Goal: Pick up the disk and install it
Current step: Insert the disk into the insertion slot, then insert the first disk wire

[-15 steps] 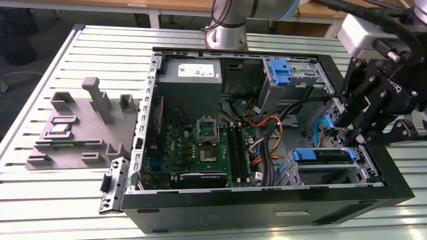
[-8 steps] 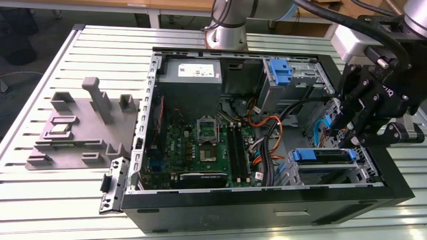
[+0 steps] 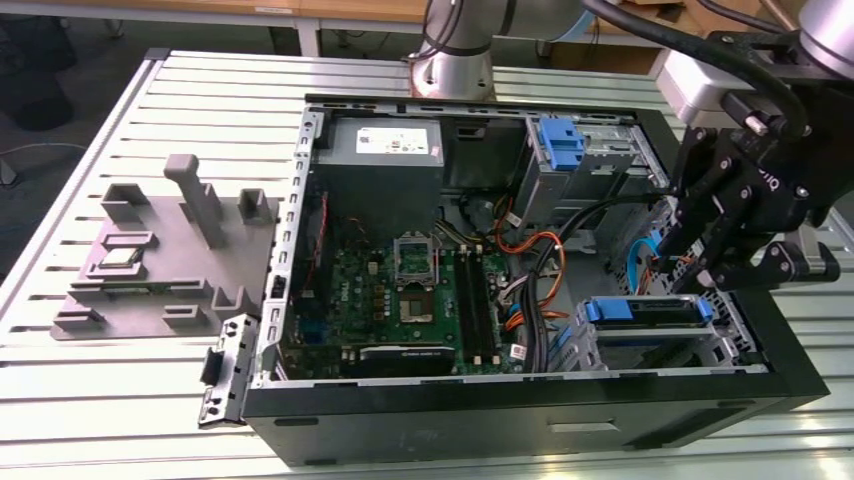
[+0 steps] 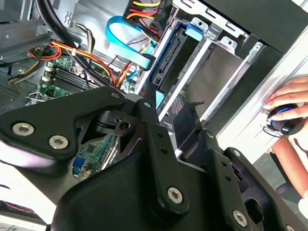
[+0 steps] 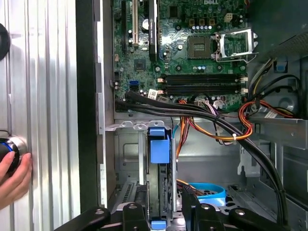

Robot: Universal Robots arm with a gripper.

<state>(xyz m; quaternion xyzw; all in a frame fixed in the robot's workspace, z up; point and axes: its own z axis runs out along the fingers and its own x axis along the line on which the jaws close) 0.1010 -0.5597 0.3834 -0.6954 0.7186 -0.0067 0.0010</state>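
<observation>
The disk is sitting on edge in the drive cage at a front corner of the open computer case, towards the exterior view's right. Only the top edge of its blue carrier is showing, and that long edge is running across from the cage's outer wall towards the motherboard.

The gripper is hanging just above the end of the disk farther from the motherboard, on the exterior view's right. In the first wrist view its fingers are standing apart, one on either side of the carrier's line. So the gripper is reading as spread and straddling rather than pinching, though I cannot make out whether a pad is touching the blue plastic. To my eye the disk is looking seated in its slot, or very nearly.

Around it, a bundle of black and orange cables is crossing between the cage and the motherboard. A flat blue cable is curling just beside the disk. A bare blue bracket is sitting in the upper bay, well apart, near the grey power supply.

The case is lying on its side on a slatted aluminium worktop, with a grey parts fixture off on the exterior view's left. A person's hand is resting on a round controller on the worktop beside the case.
</observation>
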